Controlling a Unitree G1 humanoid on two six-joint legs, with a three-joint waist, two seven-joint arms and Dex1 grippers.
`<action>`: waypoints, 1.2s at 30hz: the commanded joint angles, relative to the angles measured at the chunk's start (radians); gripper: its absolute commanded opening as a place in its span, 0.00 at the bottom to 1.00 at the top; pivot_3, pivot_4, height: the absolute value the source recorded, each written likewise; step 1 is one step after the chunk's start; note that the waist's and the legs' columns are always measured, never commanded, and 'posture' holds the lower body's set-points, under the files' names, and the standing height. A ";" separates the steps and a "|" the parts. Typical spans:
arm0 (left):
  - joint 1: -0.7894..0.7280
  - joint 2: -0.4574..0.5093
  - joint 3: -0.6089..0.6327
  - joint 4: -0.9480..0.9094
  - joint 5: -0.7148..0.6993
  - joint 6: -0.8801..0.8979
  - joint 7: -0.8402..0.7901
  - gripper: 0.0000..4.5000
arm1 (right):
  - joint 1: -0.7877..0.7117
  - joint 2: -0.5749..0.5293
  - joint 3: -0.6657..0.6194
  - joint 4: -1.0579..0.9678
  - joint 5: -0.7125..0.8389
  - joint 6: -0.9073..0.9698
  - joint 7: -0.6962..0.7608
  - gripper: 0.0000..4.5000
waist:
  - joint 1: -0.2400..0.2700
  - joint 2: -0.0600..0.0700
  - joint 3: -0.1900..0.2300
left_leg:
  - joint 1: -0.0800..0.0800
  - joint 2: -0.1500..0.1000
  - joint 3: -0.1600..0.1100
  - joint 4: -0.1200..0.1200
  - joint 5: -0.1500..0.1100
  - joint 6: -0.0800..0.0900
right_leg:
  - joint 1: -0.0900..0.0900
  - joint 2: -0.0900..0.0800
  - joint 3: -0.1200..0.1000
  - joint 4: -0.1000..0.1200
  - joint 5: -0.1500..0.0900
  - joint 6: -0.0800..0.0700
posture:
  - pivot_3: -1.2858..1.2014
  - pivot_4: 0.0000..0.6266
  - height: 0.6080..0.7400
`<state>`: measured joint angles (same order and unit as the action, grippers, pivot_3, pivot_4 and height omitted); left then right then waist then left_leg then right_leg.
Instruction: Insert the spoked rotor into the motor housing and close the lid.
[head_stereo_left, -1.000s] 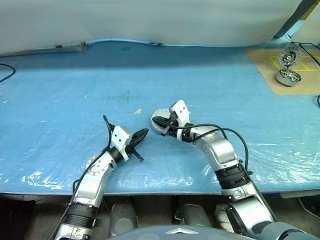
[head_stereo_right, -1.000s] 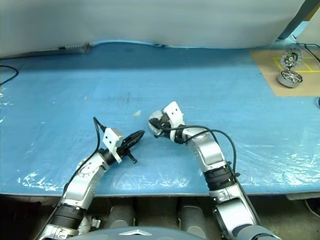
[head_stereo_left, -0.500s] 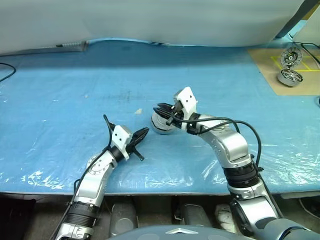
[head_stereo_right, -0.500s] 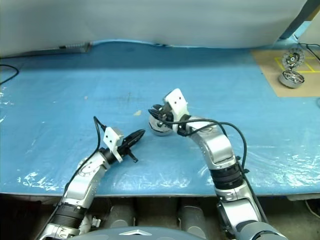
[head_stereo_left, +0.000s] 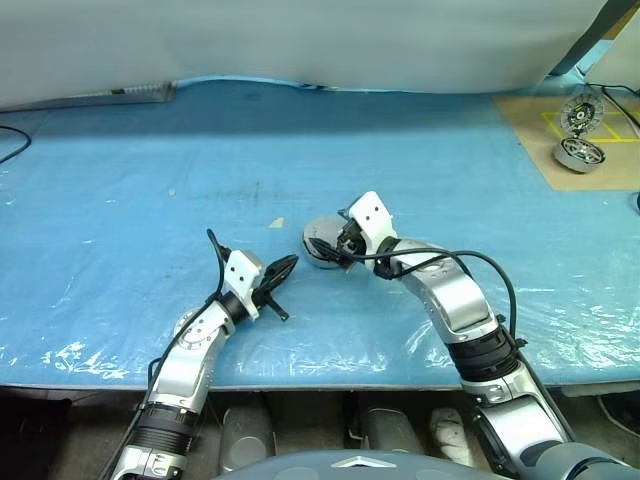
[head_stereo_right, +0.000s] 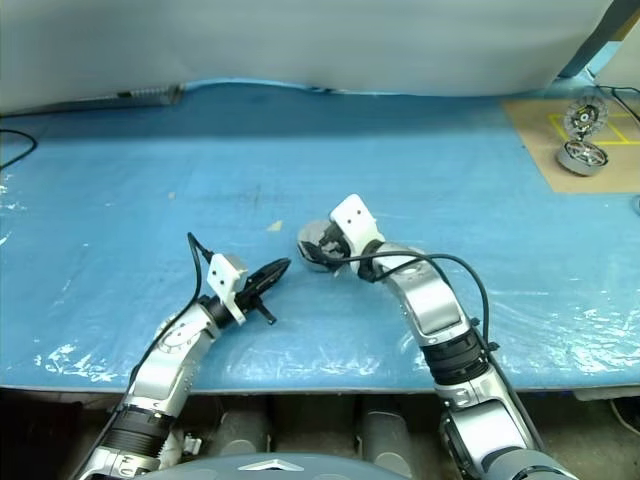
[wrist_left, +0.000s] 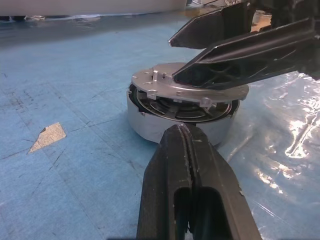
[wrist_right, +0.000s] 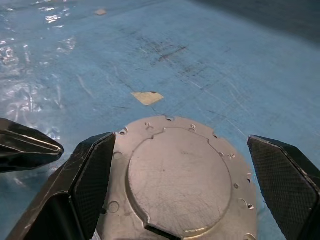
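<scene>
The motor housing (wrist_left: 150, 117), a short silver cup, stands on the blue table sheet in the middle. Its lid (wrist_right: 180, 175) lies flat over it, with a thin gap still showing under the rim (wrist_left: 220, 95). The spoked rotor is partly visible under the lid. My right gripper (head_stereo_left: 333, 247) is open, one finger (wrist_right: 95, 180) on each side of the lid, just above it. My left gripper (head_stereo_left: 286, 265) is shut and empty, its tip a short way left of the housing, pointing at it.
On a brown board (head_stereo_left: 610, 170) at the far right stand another round housing (head_stereo_left: 577, 153) and an upright disc (head_stereo_left: 578, 112). A beige scrap (head_stereo_left: 276, 223) lies just left of the housing. A black cable (head_stereo_left: 10, 145) crosses the left edge.
My right gripper went from shut at the housing to wide open, letting go of the lid, and shifted slightly right and up. The left arm stayed still.
</scene>
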<state>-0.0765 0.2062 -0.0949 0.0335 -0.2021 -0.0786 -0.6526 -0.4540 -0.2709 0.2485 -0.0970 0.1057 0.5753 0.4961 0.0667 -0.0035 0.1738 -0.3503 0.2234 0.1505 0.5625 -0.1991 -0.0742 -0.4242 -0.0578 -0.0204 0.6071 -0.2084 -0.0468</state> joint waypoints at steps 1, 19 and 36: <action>-0.006 -0.005 -0.007 -0.030 -0.009 -0.008 0.003 0.00 | 0.003 0.019 -0.010 0.027 -0.015 -0.055 -0.019 0.99 | 0.000 0.000 0.000 | 0.000 0.000 0.000 0.000 0.000 0.000 | 0.000 0.000 0.000 0.000 0.000 0.000 | 0.52 0.24 1.00; 0.000 -0.004 -0.005 -0.015 -0.008 -0.020 0.003 0.00 | 0.039 0.041 0.007 0.073 -0.050 -0.120 -0.028 0.66 | 0.000 0.000 0.000 | 0.000 0.000 0.000 0.001 0.000 0.000 | 0.000 0.000 0.000 0.001 0.000 0.000 | 0.52 0.24 1.00; 0.005 -0.004 -0.006 -0.023 -0.008 -0.009 0.009 0.00 | 0.016 0.107 0.038 0.019 -0.063 0.027 -0.089 0.66 | -0.002 0.000 0.000 | 0.000 0.000 0.000 0.001 0.000 0.000 | 0.000 0.000 0.000 0.001 0.000 0.000 | 0.52 0.24 1.00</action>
<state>-0.0750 0.2011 -0.1002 0.0356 -0.2016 -0.0788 -0.6457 -0.4369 -0.1711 0.2607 -0.0585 0.0542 0.5905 0.4110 0.0643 -0.0035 0.1738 -0.3498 0.2235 0.1505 0.5630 -0.1991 -0.0742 -0.4239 -0.0578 -0.0203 0.6078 -0.2083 -0.0468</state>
